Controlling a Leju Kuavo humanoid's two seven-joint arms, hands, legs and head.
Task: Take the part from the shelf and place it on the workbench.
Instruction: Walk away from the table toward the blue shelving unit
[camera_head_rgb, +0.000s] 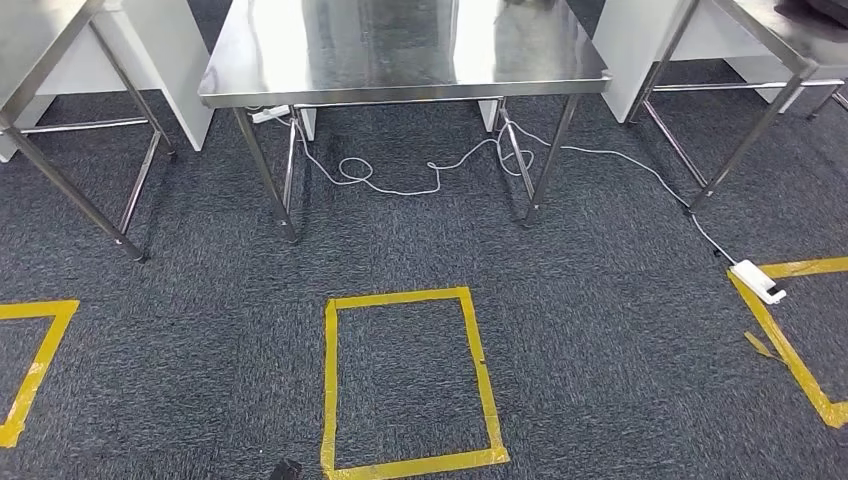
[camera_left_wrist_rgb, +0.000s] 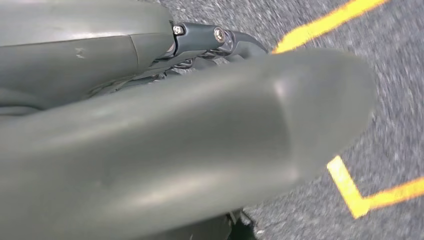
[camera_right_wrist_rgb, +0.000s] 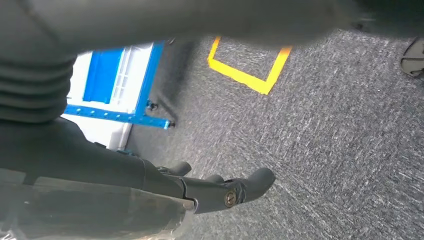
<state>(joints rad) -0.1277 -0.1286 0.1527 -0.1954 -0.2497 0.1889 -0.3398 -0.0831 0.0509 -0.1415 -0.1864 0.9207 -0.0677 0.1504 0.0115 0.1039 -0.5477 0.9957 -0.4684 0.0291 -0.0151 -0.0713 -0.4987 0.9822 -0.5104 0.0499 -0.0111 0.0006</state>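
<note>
steel workbench (camera_head_rgb: 400, 60) beyond a yellow tape rectangle (camera_head_rgb: 405, 380) on carpet, right hand (camera_right_wrist_rgb: 150, 200) open and empty, left hand (camera_left_wrist_rgb: 175, 145) grip unclear

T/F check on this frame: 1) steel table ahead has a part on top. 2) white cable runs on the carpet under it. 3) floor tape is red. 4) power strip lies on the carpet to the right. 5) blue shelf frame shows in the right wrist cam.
1) False: the visible top of the steel table is bare, apart from something dark cut off at its far edge.
2) True: the white cable loops across the carpet between its legs.
3) False: the tape rectangle is yellow.
4) True: the white power strip lies beside another yellow outline.
5) True: the blue shelf frame stands on the carpet.
</note>
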